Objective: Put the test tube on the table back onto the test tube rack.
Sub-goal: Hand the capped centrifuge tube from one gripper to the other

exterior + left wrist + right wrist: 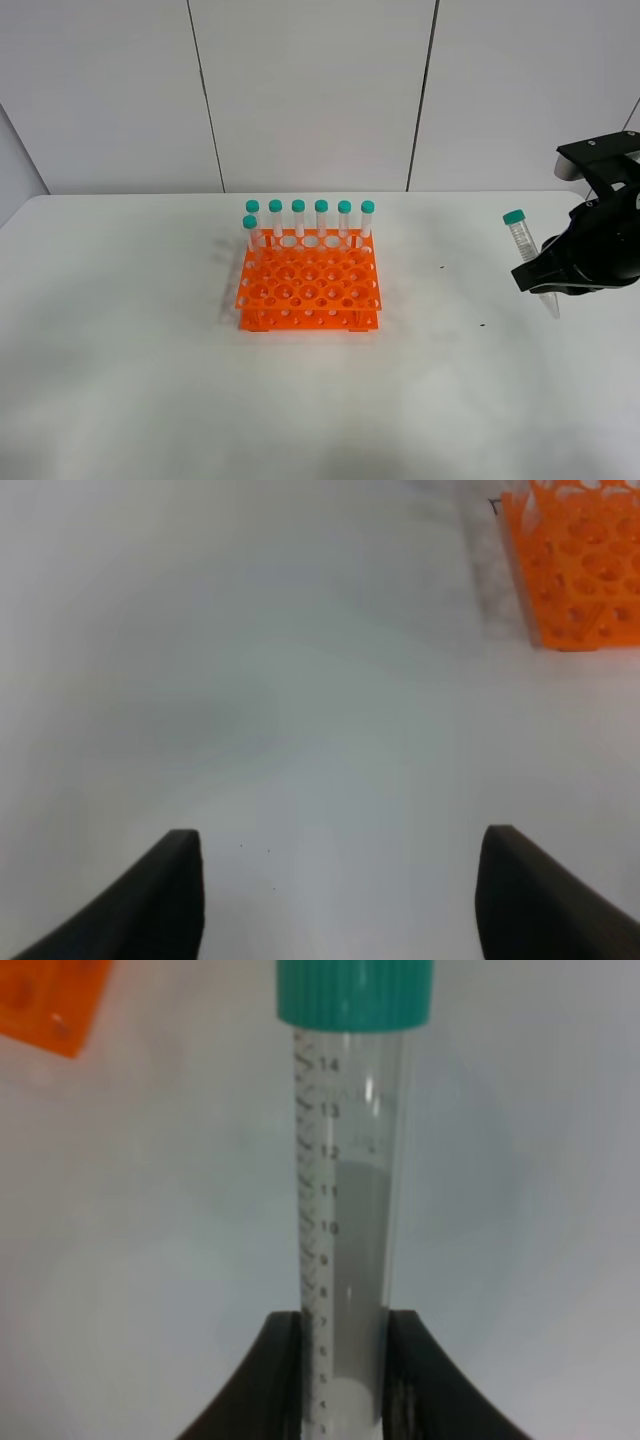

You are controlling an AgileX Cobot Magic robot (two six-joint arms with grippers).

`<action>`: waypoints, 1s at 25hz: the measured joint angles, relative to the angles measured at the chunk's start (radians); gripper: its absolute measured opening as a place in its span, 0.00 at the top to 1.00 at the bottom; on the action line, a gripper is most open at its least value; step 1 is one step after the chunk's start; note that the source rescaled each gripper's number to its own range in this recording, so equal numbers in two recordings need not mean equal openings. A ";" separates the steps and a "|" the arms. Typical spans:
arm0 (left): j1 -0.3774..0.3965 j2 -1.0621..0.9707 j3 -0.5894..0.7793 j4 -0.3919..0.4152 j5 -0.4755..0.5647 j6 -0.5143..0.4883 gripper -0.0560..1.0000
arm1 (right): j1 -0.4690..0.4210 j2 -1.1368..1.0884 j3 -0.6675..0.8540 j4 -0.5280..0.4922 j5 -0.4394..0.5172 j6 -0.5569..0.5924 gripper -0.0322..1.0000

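White wall panels (300,90) back the table (120,380), a plain matte top that is bare apart from the rack and a few dark specks.

The right gripper (537,276) is clamped on the lower part of the test tube (521,242). In the right wrist view the two black fingers (275,1380) press against either side of the graduated barrel. The teal cap (355,990) is uppermost and the conical tip points down. The tube leans slightly, and it looks to be lifted off the table, well to the right of the test tube rack (310,290). No contents can be made out inside it.

The pick-up appears done and the carry to the rack is the step in hand. The next move calls for bringing the tube upright over a free hole and lowering it tip first.

The orange rack holds seven capped tubes (321,218): six along its back row and one just in front at the left end. All other holes are empty.

The left gripper (340,900) hangs with its jaws wide apart over bare table, holding nothing, with the rack's corner near.
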 joint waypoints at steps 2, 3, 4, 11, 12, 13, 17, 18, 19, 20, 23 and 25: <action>0.000 0.000 0.000 0.000 0.000 0.000 0.19 | 0.000 0.010 -0.001 0.100 -0.026 -0.104 0.94; 0.000 0.000 0.000 0.000 0.000 0.000 0.19 | 0.000 0.016 -0.004 0.167 -0.036 -0.158 0.94; 0.000 0.000 0.000 0.000 0.000 0.000 0.19 | 0.000 0.024 -0.008 0.225 -0.045 -0.227 0.94; 0.000 0.000 0.000 0.000 0.000 0.000 0.19 | 0.029 0.090 -0.097 0.518 -0.046 -0.532 0.94; 0.000 0.000 0.000 0.000 0.000 0.000 0.19 | 0.058 0.104 -0.117 0.518 -0.046 -0.538 0.94; 0.000 0.000 0.000 0.000 0.000 0.000 0.19 | 0.095 0.121 -0.138 0.516 -0.047 -0.545 0.94; 0.000 0.000 0.000 0.000 0.000 0.000 0.19 | 0.244 0.205 -0.209 0.523 -0.049 -0.550 0.94; 0.000 0.000 0.000 0.000 0.000 0.000 0.19 | 0.272 0.229 -0.216 0.530 -0.051 -0.557 0.94; 0.000 0.000 0.000 0.000 0.000 0.000 0.19 | 0.294 0.254 -0.220 0.540 -0.051 -0.576 0.94; 0.000 0.000 0.000 0.000 0.000 0.000 0.19 | 0.310 0.275 -0.220 0.553 -0.050 -0.610 0.94; 0.000 0.000 0.000 0.000 0.000 0.000 0.19 | 0.333 0.350 -0.220 0.627 -0.028 -0.747 0.94; 0.000 0.000 0.000 0.000 0.000 0.000 0.19 | 0.337 0.398 -0.220 0.696 -0.016 -0.833 0.94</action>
